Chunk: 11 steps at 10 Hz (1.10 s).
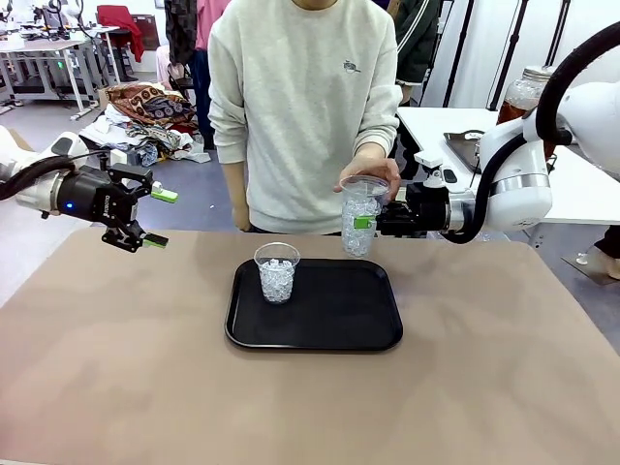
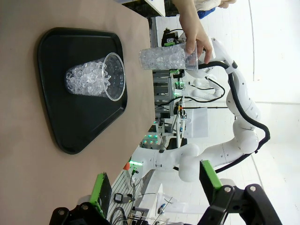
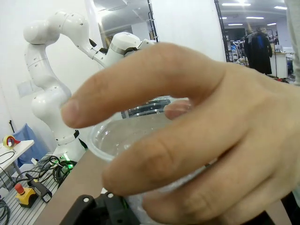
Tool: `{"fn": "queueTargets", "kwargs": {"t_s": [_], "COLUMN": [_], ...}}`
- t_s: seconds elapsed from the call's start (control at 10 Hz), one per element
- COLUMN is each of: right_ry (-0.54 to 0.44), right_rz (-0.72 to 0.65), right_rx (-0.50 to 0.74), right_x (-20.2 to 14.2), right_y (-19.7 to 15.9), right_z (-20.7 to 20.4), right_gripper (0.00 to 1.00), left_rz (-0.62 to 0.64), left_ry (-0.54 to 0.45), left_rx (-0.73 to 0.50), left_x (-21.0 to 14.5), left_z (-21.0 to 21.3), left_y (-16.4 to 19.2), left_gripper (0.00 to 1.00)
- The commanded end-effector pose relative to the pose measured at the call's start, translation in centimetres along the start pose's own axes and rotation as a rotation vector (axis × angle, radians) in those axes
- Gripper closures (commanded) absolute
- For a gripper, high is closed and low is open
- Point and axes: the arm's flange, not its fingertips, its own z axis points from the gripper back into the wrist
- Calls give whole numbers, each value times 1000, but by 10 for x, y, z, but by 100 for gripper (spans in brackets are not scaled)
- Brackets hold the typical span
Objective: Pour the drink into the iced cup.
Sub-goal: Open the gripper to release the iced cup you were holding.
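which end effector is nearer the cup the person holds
The right end effector is shut on that cup, below the person's hand. The left end effector hangs open, left of the tray.

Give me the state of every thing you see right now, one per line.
Near cup: upright on tray, full of ice, no drink.
Far cup: iced, upright, held.
Right gripper: shut on far cup.
Person's hand: gripping its rim.
Left gripper: open, empty.
Jar: upright, behind, untouched.
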Motion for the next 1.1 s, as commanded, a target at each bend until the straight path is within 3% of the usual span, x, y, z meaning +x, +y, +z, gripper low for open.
{"fn": "queueTargets", "kwargs": {"t_s": [0.0,1.0], "right_ry": [-6,-6], "right_rz": [9,9], "right_rx": [-2,-2], "right_x": [6,6], "right_y": [2,2], "right_z": [0,0], "right_gripper": [31,31], "left_rz": [7,7], "left_ry": [0,0], "left_rx": [-3,-3], "left_x": [0,0], "left_z": [0,0], "left_y": [-1,-1], "left_gripper": [0,0]}}
